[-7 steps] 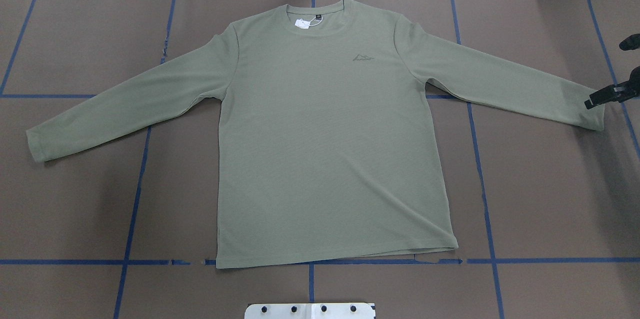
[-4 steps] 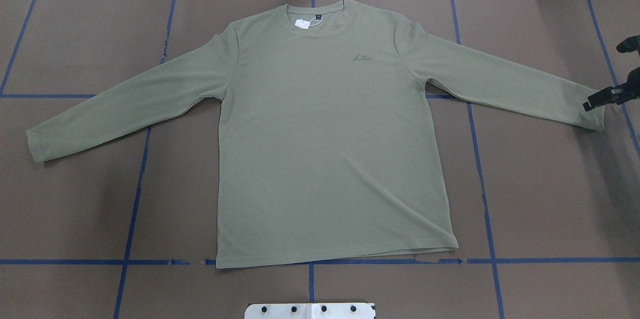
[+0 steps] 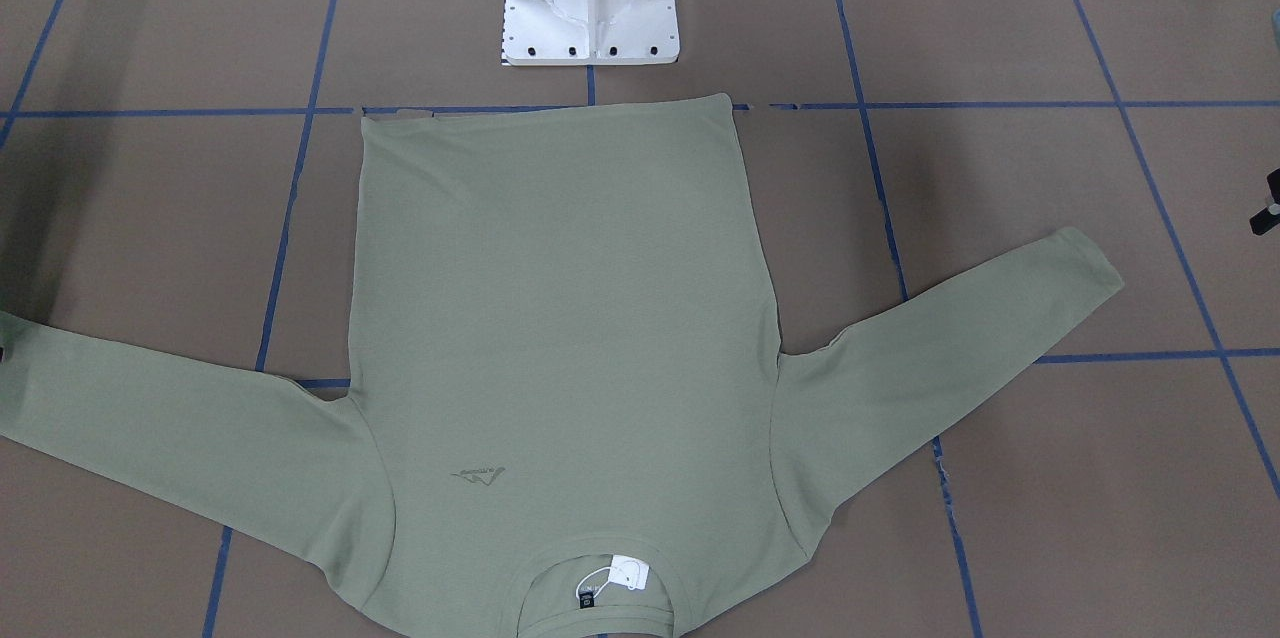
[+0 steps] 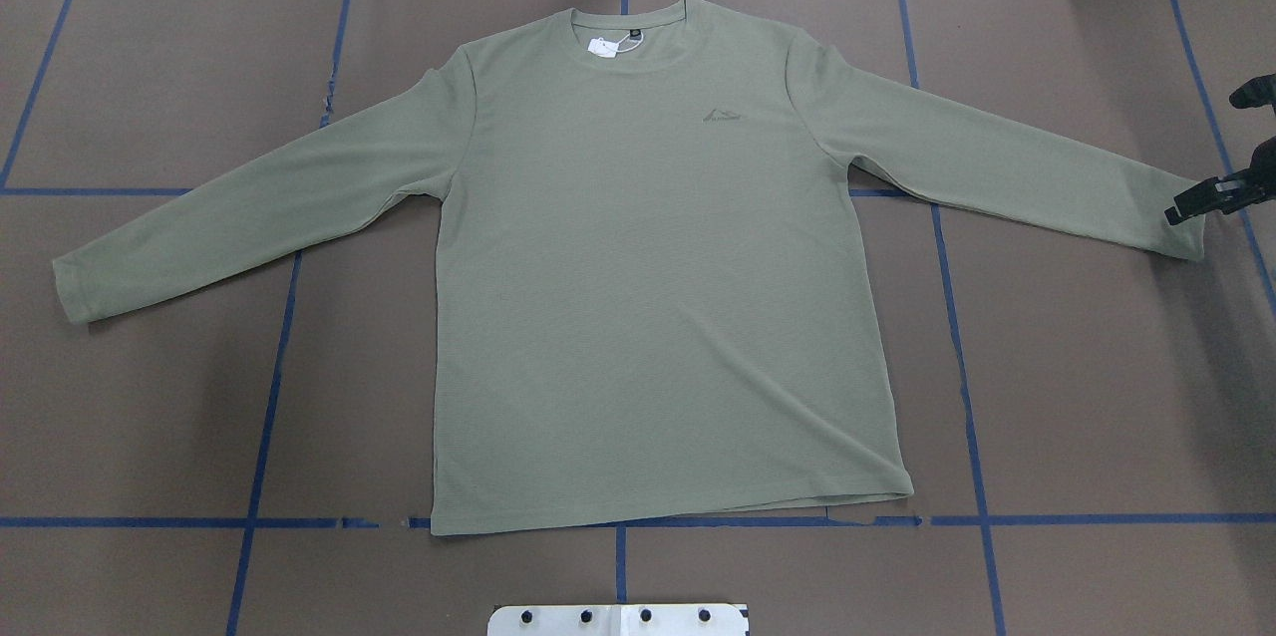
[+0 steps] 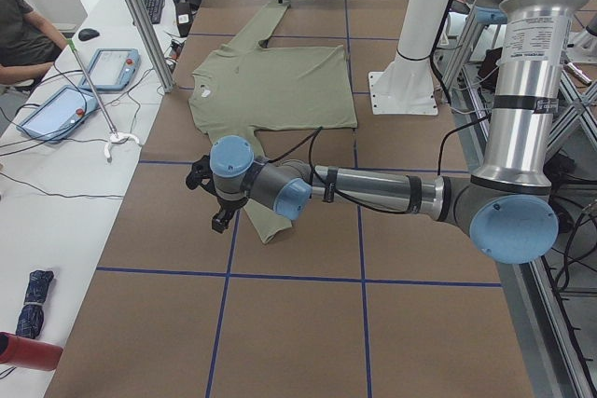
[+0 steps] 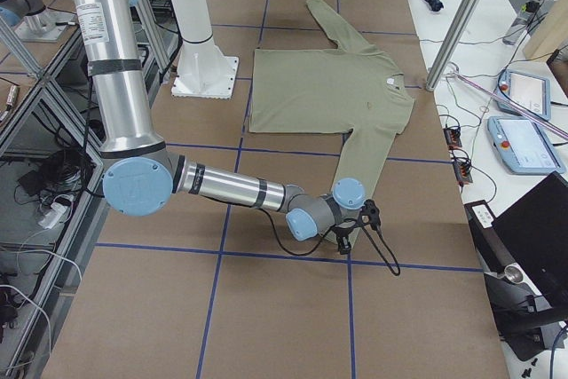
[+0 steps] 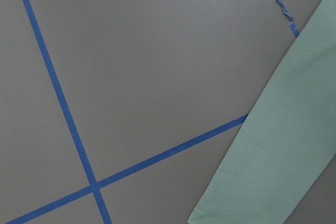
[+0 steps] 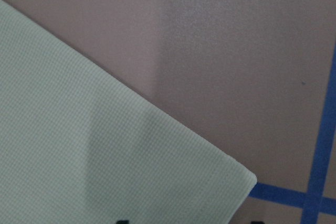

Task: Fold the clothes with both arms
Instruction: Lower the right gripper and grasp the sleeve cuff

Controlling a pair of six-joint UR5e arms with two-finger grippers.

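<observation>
One shirt (image 4: 648,297), two arms (image 5: 373,191), one pedestal (image 3: 590,8) — seemingly two tablets (image 6: 525,90) aside.

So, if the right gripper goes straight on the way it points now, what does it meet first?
Most likely the right gripper lands on the olive shirt's sleeve cuff, close to its corner; depth is unclear.

Grey-silver jointed right arm (image 6: 226,188) and left arm (image 5: 373,188) reach low; black two-finger right gripper (image 6: 355,228) has jaws spread, black two-finger left gripper (image 5: 210,200) unclear.

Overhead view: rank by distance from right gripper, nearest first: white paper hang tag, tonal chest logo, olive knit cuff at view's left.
From right gripper:
1. tonal chest logo, mid-chest.
2. white paper hang tag, neckline.
3. olive knit cuff, far left.
</observation>
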